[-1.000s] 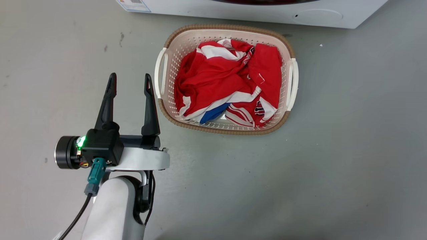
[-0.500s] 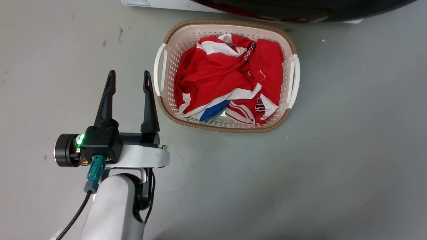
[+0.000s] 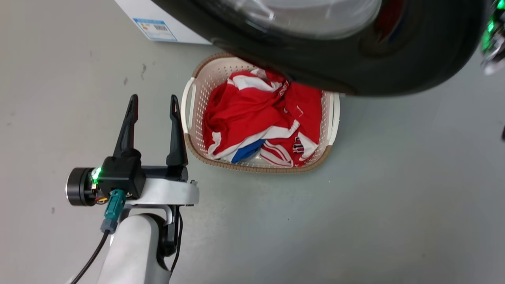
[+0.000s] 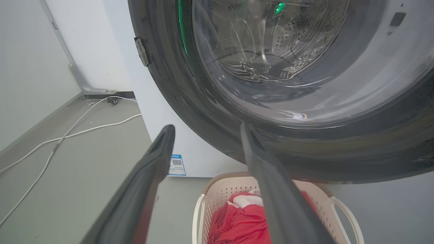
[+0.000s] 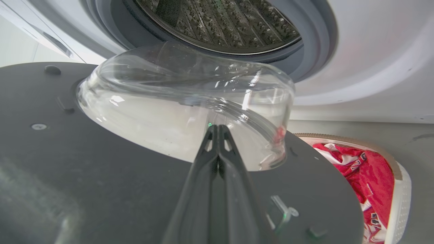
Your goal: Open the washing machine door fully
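Well, the washing machine door (image 3: 414, 59) stands out from the washing machine (image 4: 159, 101). Its black rim spans ten to two o'clock in the head view and hangs over the far end of the laundry basket (image 3: 196, 132). The basket sits on the grey floor (image 3: 355, 217), heaped with red and white clothes (image 3: 252, 110).

From the right wrist, the steel drum (image 5: 220, 20) lies uncovered at twelve o'clock, ringed by its grey gasket (image 5: 315, 44). The door's clear glass bowl (image 5: 169, 112) is below it. The right gripper (image 5: 217, 130) has its two fingers pressed together with nothing between them, tips in front of the bowl. Whether they touch the door's inner face is hard to say.

The left gripper (image 3: 153, 100), at about eight o'clock in the head view, is spread wide and empty, with the basket's handle just beside it at its three o'clock. A blue label (image 4: 177, 165) sits low on the machine's front corner.
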`<state>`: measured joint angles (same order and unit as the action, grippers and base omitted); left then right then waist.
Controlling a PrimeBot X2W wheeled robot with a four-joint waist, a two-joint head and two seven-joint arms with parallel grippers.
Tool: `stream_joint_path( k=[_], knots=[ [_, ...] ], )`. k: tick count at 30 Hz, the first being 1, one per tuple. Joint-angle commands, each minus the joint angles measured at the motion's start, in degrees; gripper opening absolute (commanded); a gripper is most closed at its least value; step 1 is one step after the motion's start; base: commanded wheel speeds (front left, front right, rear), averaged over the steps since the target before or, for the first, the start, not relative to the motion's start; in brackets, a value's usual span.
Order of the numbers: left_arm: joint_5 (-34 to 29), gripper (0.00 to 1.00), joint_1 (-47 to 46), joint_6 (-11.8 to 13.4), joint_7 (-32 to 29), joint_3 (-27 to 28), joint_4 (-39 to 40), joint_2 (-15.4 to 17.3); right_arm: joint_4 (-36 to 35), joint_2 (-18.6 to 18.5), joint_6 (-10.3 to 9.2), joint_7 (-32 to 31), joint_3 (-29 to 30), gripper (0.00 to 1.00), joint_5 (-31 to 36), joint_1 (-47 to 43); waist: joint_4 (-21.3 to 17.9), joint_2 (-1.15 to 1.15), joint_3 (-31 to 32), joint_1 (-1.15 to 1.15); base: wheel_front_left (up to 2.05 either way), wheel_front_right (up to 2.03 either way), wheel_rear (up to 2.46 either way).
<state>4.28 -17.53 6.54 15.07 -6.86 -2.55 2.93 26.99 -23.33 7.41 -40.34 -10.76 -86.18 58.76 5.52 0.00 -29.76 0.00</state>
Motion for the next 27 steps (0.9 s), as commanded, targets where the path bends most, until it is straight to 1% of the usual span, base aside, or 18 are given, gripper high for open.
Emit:
stream_joint_path(
  k=[1,17,27],
  knots=[
    [-0.21,1.00,0.82,-0.19,0.16,0.23,-0.07,-0.06,-0.82,0.64,0.14,-0.34,-0.39,0.00,-0.33,-1.40,-0.21,0.00,0.93,0.00,0.00,0.00,0.00],
    [-1.11,1.00,4.75,-1.04,0.16,1.83,-0.78,-0.07,-14.95,1.99,0.14,-3.35,-3.10,0.00,-3.22,-20.16,-0.89,0.00,7.20,0.00,0.00,0.00,0.00],
    [-1.13,1.00,7.11,-1.10,0.16,1.73,-1.56,-0.07,-20.48,3.60,0.14,-4.77,-6.36,0.00,-3.95,-28.49,-0.60,0.00,11.43,0.00,0.00,0.00,0.00]
  ],
)
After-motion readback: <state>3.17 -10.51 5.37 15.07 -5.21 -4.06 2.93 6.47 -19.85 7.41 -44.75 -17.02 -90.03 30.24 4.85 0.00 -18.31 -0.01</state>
